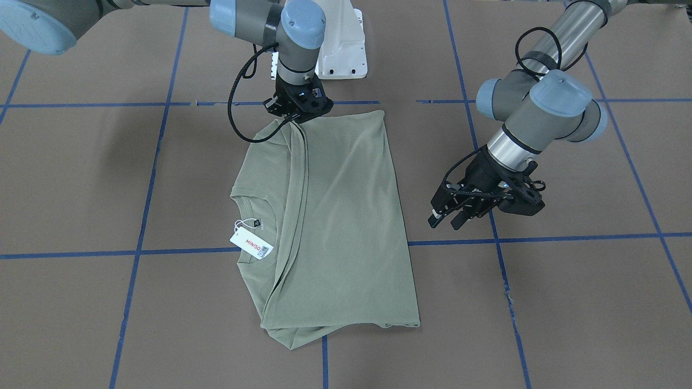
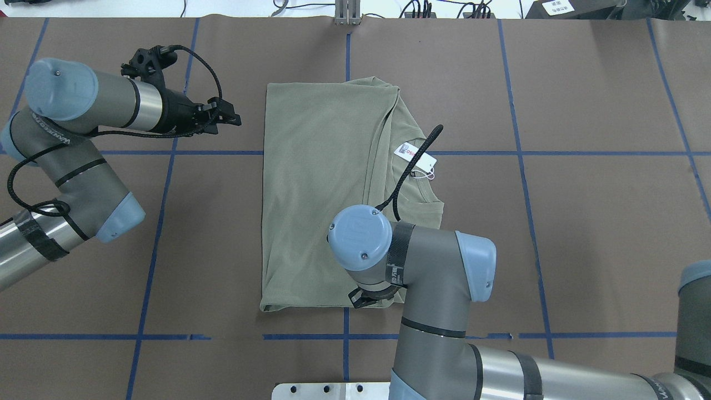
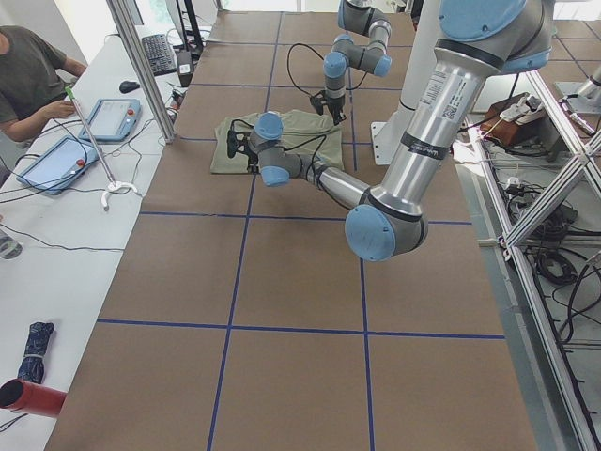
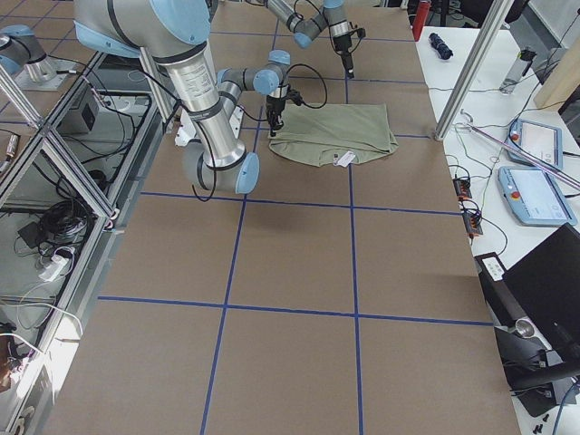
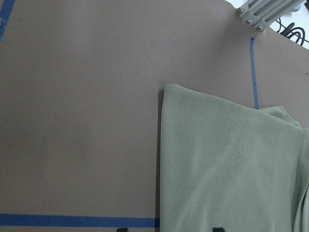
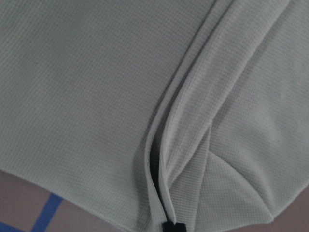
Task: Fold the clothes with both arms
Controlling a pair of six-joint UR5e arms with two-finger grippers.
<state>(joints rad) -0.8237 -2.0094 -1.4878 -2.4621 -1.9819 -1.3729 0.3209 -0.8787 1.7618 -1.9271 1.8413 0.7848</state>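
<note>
The sage-green shirt (image 1: 346,216) lies folded into a long rectangle on the brown table, with its collar and white MINISO tag (image 1: 251,243) on one side. It also shows in the overhead view (image 2: 316,194). My right gripper (image 1: 294,118) is at the shirt's edge nearest the robot base, shut on a raised fold of fabric (image 6: 164,159). In the overhead view its own wrist hides it. My left gripper (image 1: 444,221) is open and empty, held low beside the shirt's long plain edge, apart from it. It shows in the overhead view (image 2: 229,114) too.
The white pedestal base (image 1: 340,48) stands just behind the shirt. Blue tape lines (image 1: 540,237) grid the brown table. An aluminium post (image 2: 347,14) stands at the far edge. An operator (image 3: 28,66) sits beyond that edge with tablets (image 3: 56,160).
</note>
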